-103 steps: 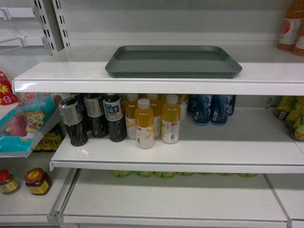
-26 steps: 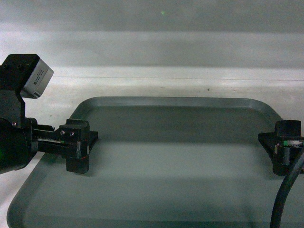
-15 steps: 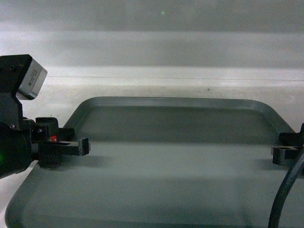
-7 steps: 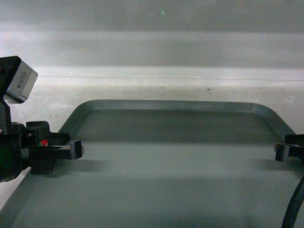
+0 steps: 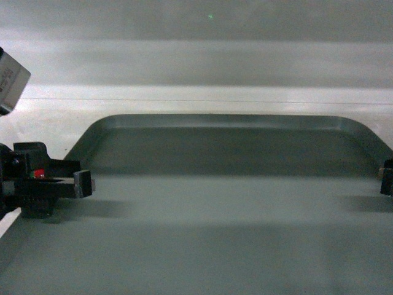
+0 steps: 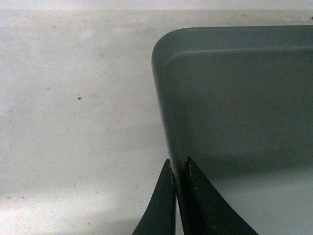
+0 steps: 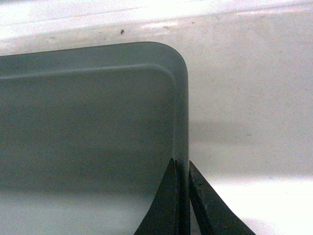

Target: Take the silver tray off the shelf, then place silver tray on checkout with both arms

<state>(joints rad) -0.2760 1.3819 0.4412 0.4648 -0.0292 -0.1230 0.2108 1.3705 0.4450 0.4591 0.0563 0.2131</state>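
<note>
The silver tray [image 5: 221, 215] fills most of the head view, over the white shelf [image 5: 202, 101]. My left gripper [image 5: 82, 184] is at the tray's left rim and my right gripper [image 5: 387, 177] shows only at the frame's right edge. In the left wrist view the left gripper [image 6: 178, 161] is shut on the tray's [image 6: 234, 98] left rim, one finger outside and one inside. The right wrist view shows the right gripper [image 7: 181, 161] shut the same way on the right rim of the tray [image 7: 88, 117]. Whether the tray rests on the shelf I cannot tell. The checkout is out of view.
The shelf's white board [image 6: 78, 107] runs on past the tray's left side, and also past its right side [image 7: 249, 107]. A pale back wall [image 5: 202, 61] rises behind the shelf. A grey-white camera box [image 5: 9, 72] sits above my left gripper.
The tray has grown larger in the head view and its far rim has risen in the frame. Both grippers have slid outward toward the frame's edges, staying at the rims.
</note>
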